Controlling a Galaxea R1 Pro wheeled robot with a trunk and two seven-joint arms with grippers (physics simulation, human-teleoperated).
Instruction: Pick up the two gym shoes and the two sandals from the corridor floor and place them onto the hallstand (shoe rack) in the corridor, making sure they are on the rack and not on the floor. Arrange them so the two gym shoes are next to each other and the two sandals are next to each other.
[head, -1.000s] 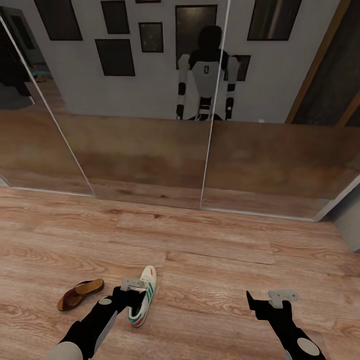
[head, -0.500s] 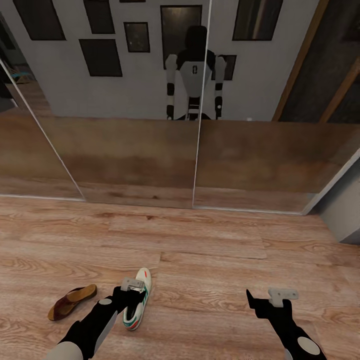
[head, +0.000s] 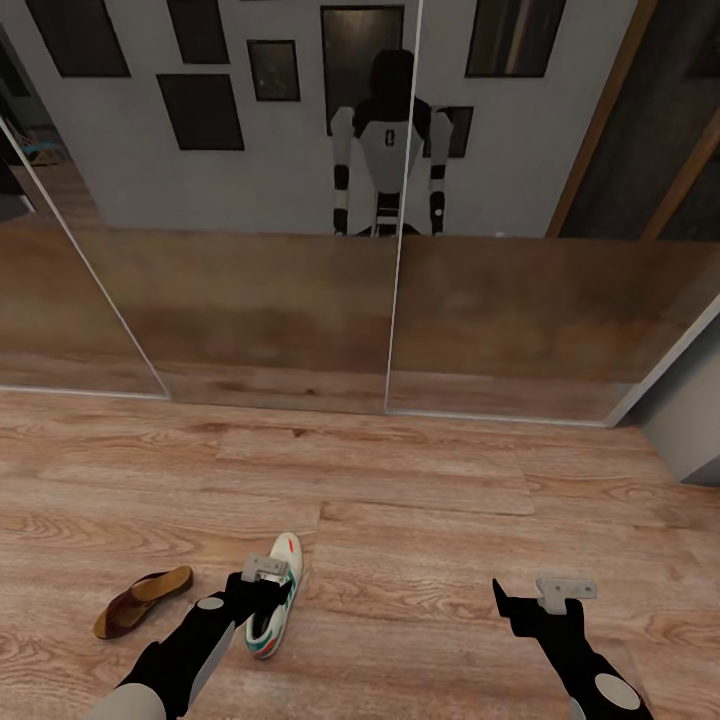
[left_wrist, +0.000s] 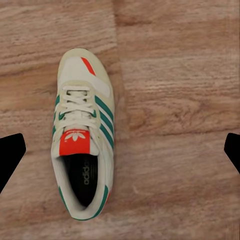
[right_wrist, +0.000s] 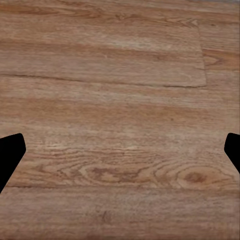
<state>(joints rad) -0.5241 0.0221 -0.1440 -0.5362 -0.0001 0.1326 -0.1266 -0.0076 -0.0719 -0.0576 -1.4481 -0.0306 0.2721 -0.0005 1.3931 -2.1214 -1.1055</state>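
Left gripper (left_wrist: 120, 150) spread wide, hanging above a cream-white lace-up sneaker (left_wrist: 82, 132) with green side stripes and red-orange tongue patch, lying upright on wood-grain plank floor (head: 450, 500). Dark-brown leather sandal (head: 143, 601) lies nearby. Right gripper (right_wrist: 120, 152) likewise spread, over bare floor.

Floor (head: 420, 520) matt wood-grain planks; gym shoe (left_wrist: 82, 135) cream, probably leather; sandal (head: 143, 600) brown leather-like.

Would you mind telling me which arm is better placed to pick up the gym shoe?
Left. The left gripper hangs open over the gym shoe, which lies between its fingers in the wrist view. The right gripper faces bare corridor floor.
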